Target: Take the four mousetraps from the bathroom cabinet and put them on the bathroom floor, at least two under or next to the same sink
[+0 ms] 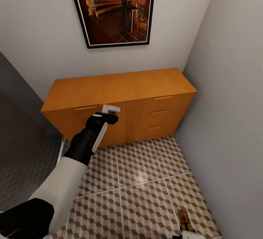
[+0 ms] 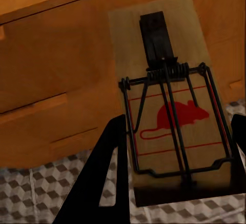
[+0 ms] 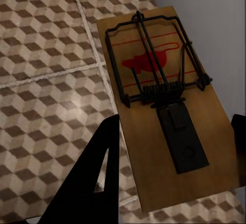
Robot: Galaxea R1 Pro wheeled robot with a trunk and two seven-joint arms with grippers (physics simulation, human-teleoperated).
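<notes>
The robot faces the cabinet (image 1: 120, 102), a low orange-brown sideboard set against the far wall in the corner, and the left arm is stretched out toward its front. The left gripper (image 1: 109, 113) sits right at the top edge of the left door, close to a slim bar handle (image 1: 86, 107).

In the left wrist view, that left gripper (image 2: 174, 172) is clamped on a mousetrap (image 2: 171, 106): a dark finger (image 2: 105, 178) on one side of the wooden board, another dark piece at the opposite edge. The board carries a red mouse print, a black wire frame and a coil spring. Behind it are the cabinet's drawer fronts (image 2: 56, 106), with a strip of the patterned bathroom floor (image 2: 46, 188) beside them.

In the right wrist view, the right gripper (image 3: 177, 175) is also closed on a trap. This second mousetrap (image 3: 164, 101) lies between the fingers (image 3: 100, 178), its red mouse and wire bar facing the camera, held above the cube-patterned tiles (image 3: 46, 75) and close to the grey wall (image 3: 215, 14) on the right.

The head view shows that same trap (image 1: 184, 220) at the near right, low over the tiles (image 1: 138, 180), with a bit of the white right gripper (image 1: 190, 234) just beneath it at the frame's edge.

On the far wall above the cabinet hangs a framed picture (image 1: 115, 9) of a log staircase and chairs.
</notes>
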